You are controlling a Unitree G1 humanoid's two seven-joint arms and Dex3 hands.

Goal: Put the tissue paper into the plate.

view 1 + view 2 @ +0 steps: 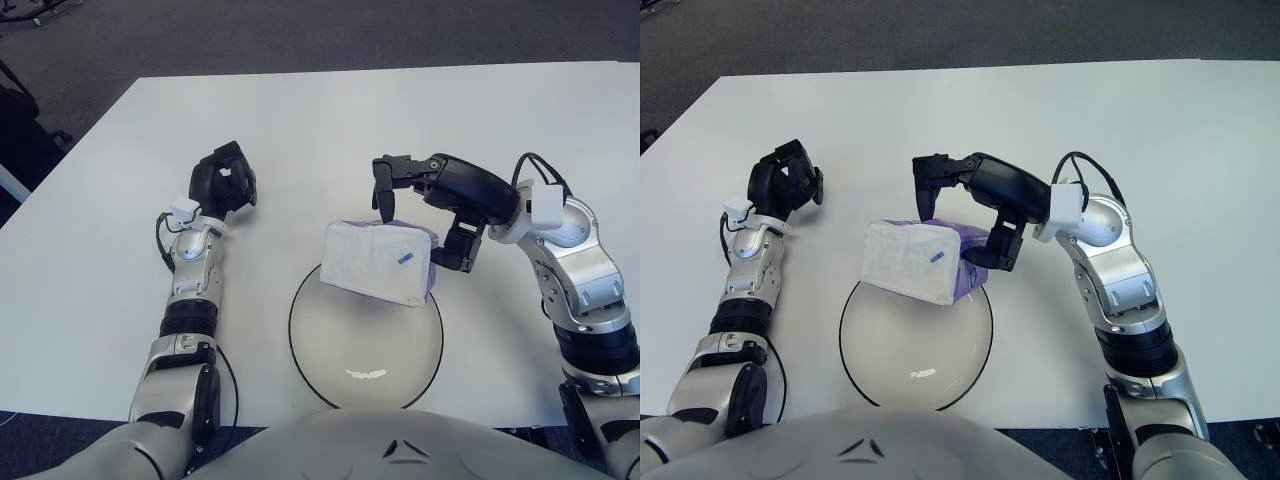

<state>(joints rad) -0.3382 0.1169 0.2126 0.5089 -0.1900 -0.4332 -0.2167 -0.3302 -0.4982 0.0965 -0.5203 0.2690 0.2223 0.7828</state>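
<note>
Right hand: reaches in from the right edge of the table, forearm running leftward, fingers clamped on the tissue paper, one black finger curling down behind the pack and others at its right end.
Tissue paper: white pack with a purple side, held tilted over the far rim of the plate.
Plate: round, pale, dark-rimmed, near the front edge of the table, at its middle.
Left hand: towards the table's left edge, well apart from the plate, fingers curled, holding nothing.
</note>
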